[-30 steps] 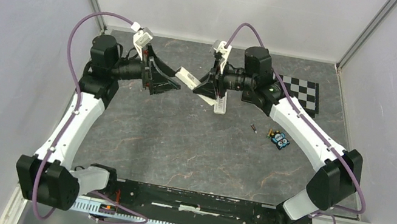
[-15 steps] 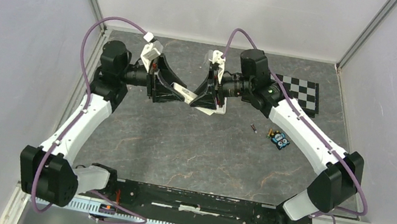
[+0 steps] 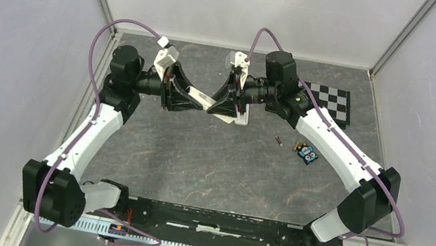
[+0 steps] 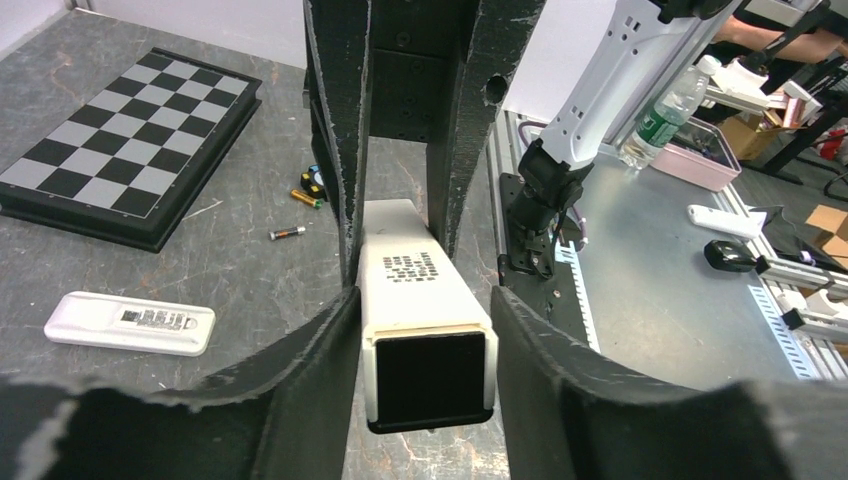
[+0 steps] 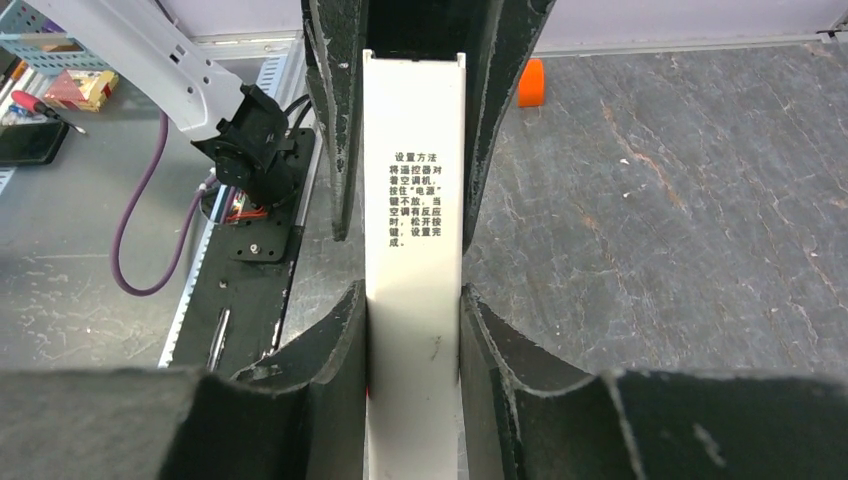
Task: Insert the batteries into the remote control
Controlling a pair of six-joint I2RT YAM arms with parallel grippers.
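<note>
Remote control (image 4: 424, 330): in the air above the counter (image 3: 195, 160), between the two grippers.
Left gripper (image 4: 423, 295): narrow, gripping one end.
Right gripper (image 5: 413, 290): clamped on the other end.
Batteries (image 4: 287, 233): lying on the counter near the checkerboard (image 4: 120, 140).

The left claw (image 3: 195, 101) and right claw (image 3: 214, 103) meet on the remote control (image 3: 204, 99).

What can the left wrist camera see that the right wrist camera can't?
Only the left wrist camera shows the checkerboard, the loose batteries, a white bar and the dark end of the remote control. Only the right wrist camera shows a small orange thing and a teal basket. Both show the remote gripped between black gripper fingers.
</note>
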